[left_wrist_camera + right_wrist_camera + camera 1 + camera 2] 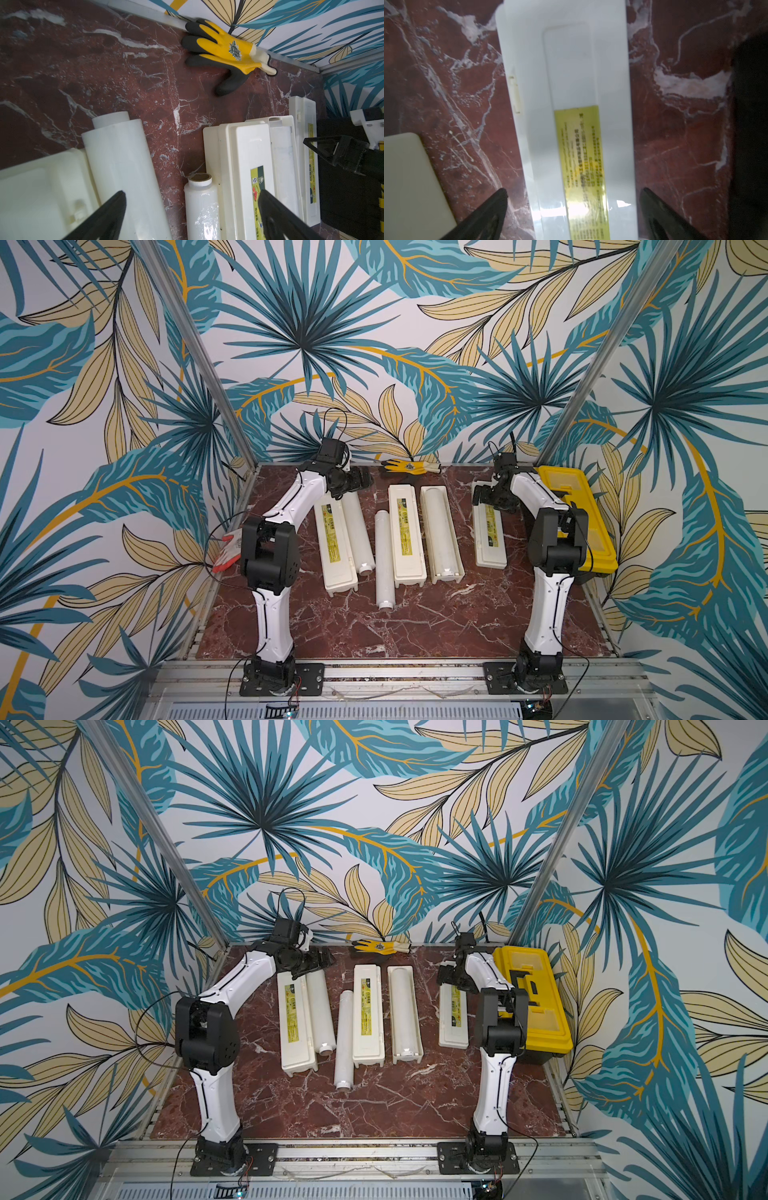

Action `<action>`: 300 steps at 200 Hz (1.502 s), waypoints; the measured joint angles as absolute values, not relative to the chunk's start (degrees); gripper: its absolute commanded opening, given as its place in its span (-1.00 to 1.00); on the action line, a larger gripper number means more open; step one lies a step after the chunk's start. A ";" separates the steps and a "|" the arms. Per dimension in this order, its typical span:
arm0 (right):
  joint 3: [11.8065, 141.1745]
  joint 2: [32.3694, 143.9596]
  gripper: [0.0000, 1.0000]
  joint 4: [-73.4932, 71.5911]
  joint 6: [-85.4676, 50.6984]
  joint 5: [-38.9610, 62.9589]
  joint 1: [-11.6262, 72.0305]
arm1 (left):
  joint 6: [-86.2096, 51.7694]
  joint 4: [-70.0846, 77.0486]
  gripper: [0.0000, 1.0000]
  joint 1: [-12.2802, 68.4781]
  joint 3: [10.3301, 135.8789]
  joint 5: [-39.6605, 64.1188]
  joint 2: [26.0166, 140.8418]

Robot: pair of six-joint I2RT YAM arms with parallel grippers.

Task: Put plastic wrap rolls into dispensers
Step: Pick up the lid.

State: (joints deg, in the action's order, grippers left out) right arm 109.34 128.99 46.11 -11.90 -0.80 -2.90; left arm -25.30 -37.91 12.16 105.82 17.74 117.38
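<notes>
Three cream dispensers lie side by side on the marble table. The left dispenser (pixel 334 547) is closed, with a plastic wrap roll (pixel 357 531) against its right side. A loose roll (pixel 384 560) lies between it and the middle dispenser's labelled lid (pixel 407 535). Beside that lid an open tray (pixel 453 531) holds a third roll (pixel 440 522). My left gripper (pixel 357 481) (pixel 192 193) hangs open above the far ends of the left rolls. My right gripper (pixel 488 499) (pixel 572 190) is open, straddling the loose dispenser lid at the right without touching it.
A yellow-black toolbox (pixel 577 514) stands at the right edge behind my right arm. A yellow-black glove (pixel 409 466) (pixel 224 49) lies against the back wall. A red-white glove (pixel 228 551) hangs at the table's left edge. Patterned walls close three sides.
</notes>
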 measured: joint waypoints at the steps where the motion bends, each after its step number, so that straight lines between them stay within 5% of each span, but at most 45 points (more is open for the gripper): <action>1: 109.51 129.14 0.99 46.15 -11.86 -0.73 -2.92 | -25.28 -37.91 0.99 12.16 105.91 17.76 117.40; 106: 113.93 134.32 0.99 54.41 -9.78 -2.72 -2.39 | -22.79 -36.95 0.99 10.24 115.83 22.81 126.15; 174: 113.43 134.32 0.73 54.52 -8.47 -2.02 -2.04 | -22.41 -36.88 0.99 10.24 117.49 25.36 126.23; 196: 113.43 134.32 0.97 54.52 -8.21 -1.67 -2.04 | -22.41 -36.86 0.99 10.28 117.49 26.11 126.23; 226: 113.40 134.56 0.99 54.54 -8.05 -2.09 -1.87 | -22.44 -36.86 0.99 10.61 117.49 26.37 126.23; 268: 113.49 134.91 0.66 54.52 -7.73 -2.22 -1.85 | -22.41 -36.88 0.99 11.05 117.49 26.37 126.23; 300: 113.51 134.69 0.60 54.54 -7.42 -1.58 -1.85 | -22.50 -36.86 0.99 11.66 117.49 25.98 126.21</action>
State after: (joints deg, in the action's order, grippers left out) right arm 113.51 134.69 54.54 -7.42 -1.58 -1.85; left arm -22.50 -36.86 11.66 117.49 25.98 126.21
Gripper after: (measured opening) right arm 0.863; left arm 0.995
